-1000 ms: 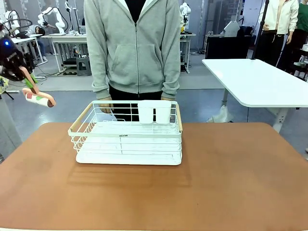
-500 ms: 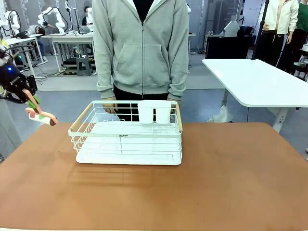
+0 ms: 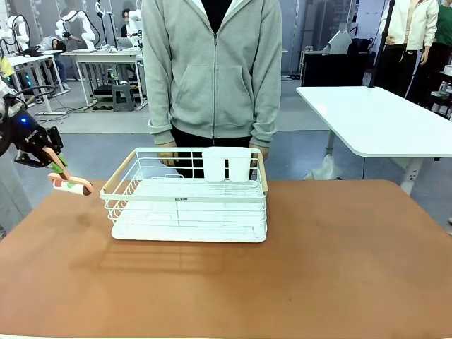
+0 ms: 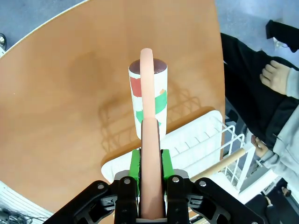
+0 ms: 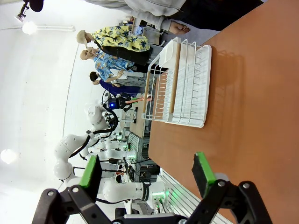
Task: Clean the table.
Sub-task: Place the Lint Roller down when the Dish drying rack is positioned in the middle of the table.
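Lower and nearer the rack than a second ago, the left gripper (image 3: 58, 164) is carrying a lint roller (image 3: 70, 186) down toward the table (image 3: 318, 261), while the person (image 3: 215, 70) has shifted a little to the right behind it. Its jaws are pressing together on the roller's pink handle (image 4: 150, 140), low on the stem, probably so the patterned roll (image 4: 148, 100) is sticking out well ahead of the fingers and can meet the surface first. The roller is hanging over the table's left edge, just beside the white wire rack (image 3: 187, 198), which is sitting near the far side with the person's hands hanging behind it. The right gripper (image 5: 145, 179) is waiting with its jaws wide apart and nothing between them, above the brown top and well away from the rack, likely keeping clear while the other arm works.
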